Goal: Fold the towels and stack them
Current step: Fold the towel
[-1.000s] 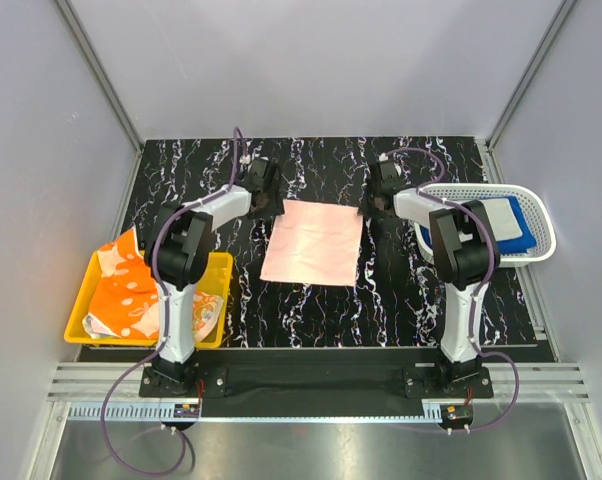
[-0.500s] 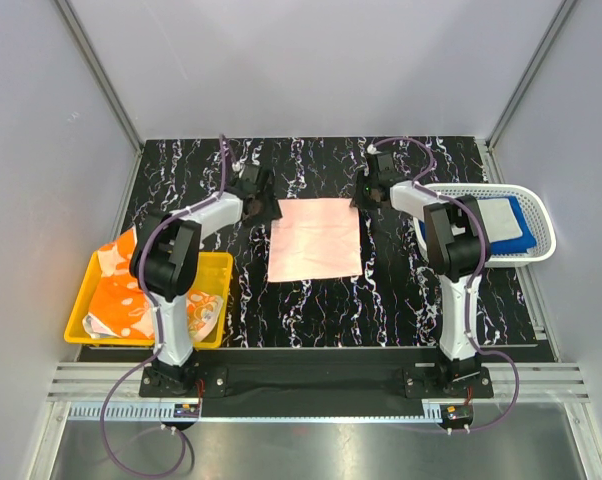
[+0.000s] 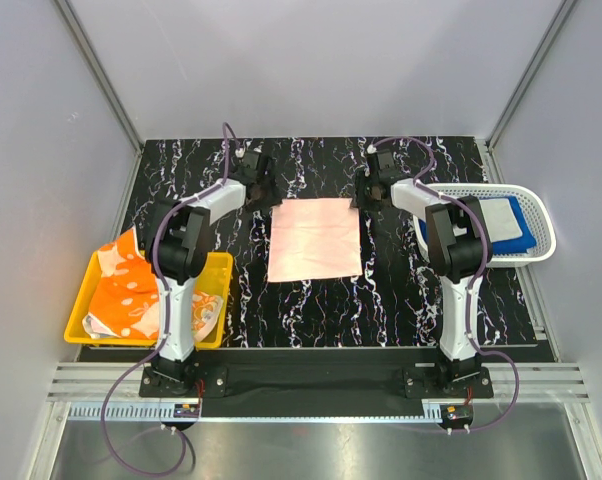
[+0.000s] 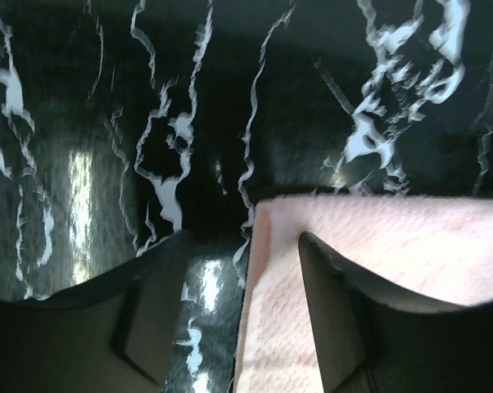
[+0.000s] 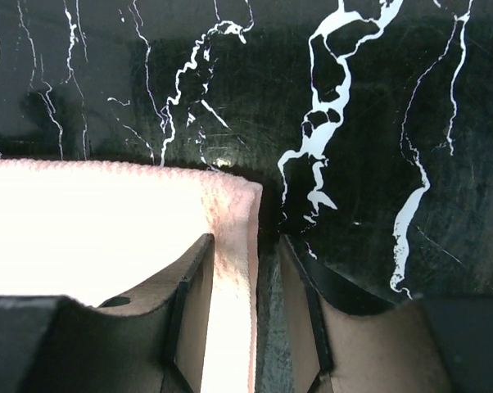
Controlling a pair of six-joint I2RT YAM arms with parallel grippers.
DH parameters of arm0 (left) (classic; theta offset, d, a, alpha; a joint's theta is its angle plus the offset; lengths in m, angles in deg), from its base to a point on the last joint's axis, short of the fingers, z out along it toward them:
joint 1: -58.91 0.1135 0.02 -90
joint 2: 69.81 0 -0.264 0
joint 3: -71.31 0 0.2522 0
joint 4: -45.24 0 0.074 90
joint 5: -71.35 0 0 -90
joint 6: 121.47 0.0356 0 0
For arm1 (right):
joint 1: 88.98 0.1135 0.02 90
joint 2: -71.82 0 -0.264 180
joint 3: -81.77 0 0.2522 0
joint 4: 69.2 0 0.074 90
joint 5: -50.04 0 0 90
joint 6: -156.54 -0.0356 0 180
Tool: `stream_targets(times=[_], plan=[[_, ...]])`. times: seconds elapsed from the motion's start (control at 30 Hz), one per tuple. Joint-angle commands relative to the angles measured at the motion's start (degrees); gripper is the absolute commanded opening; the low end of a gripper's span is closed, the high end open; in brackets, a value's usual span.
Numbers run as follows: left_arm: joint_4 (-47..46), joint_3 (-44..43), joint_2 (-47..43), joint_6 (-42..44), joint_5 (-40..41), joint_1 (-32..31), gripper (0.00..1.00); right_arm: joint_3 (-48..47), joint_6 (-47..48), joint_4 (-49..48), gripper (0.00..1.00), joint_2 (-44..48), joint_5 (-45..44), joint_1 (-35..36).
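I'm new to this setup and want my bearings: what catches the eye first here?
A pale pink towel lies flat in the middle of the black marbled table, with the left gripper and right gripper at its far corners. At the left edge a yellow bin holds an orange-and-white patterned towel; at the right a white perforated basket holds a blue towel and a white towel.

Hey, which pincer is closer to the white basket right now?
Right. The right pincer is at the far right corner of the pink towel, just left of the white basket; the left pincer is at the towel's far left corner, farther away.
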Motion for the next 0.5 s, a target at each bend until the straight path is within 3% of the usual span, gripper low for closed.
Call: stream_targets(times=[0.0, 0.47], plan=[[0.00, -2.57, 1.48, 0.88, -0.89, 0.41, 0.61, -4.23, 1.80, 3.31, 0.44, -0.73, -1.84, -0.23], [1.06, -4.86, 4.20, -1.40, -0.45, 0.50, 0.56, -6.17, 3.12, 3.76, 0.39, -2.75, -2.45, -0.32]])
